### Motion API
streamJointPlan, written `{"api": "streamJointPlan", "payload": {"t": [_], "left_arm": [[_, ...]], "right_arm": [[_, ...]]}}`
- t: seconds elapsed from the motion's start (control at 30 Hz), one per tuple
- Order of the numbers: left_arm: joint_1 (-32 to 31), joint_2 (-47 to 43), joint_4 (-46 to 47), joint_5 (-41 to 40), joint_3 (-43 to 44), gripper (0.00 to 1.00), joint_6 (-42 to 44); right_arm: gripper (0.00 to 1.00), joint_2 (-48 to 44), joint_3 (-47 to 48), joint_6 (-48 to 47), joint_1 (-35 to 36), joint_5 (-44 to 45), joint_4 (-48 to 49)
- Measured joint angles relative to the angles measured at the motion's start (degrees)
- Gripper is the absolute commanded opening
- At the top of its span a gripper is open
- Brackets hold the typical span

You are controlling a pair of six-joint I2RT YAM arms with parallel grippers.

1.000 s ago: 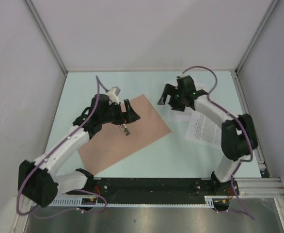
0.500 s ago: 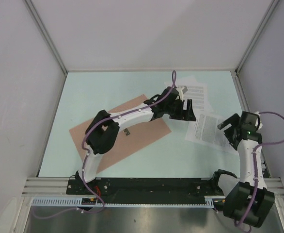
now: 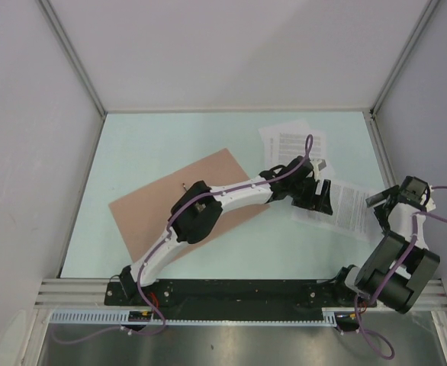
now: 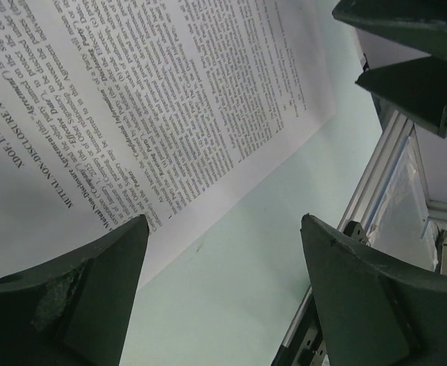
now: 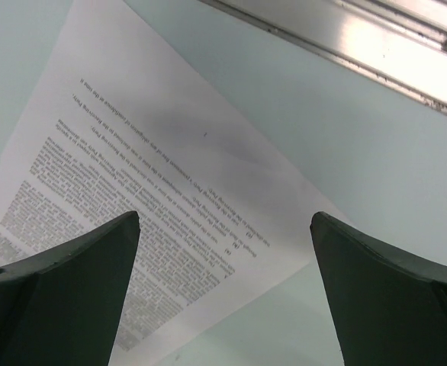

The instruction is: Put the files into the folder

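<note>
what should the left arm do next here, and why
Probably lower the left gripper onto the nearer white printed paper sheet and pinch its edge. Its jaws stand wide open just above that sheet's edge, holding nothing. This sheet and the farther printed sheet both lie on the table, right of the salmon-brown card folder. The right gripper is open too, back by the side rail.

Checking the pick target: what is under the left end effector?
The left end effector hangs over the edge of a printed sheet and bare table. Anything beneath the sheet is covered.
</note>
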Motion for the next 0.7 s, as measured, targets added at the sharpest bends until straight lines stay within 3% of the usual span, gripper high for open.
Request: {"api": "streamJointPlan", "payload": {"t": [0.47,0.7], "left_arm": [[1.2,0.7,-10.3,-1.1,9.8,0.91,6.1],[3.3,0.5,-15.3,-2.4,10.1,0.91,10.7]], "right_arm": [[1.0,11.0,1.2,-4.1,1.6,1.9,4.8],[1.0,8.4,0.6,0.1,11.1,-2.5,1.7]]}}
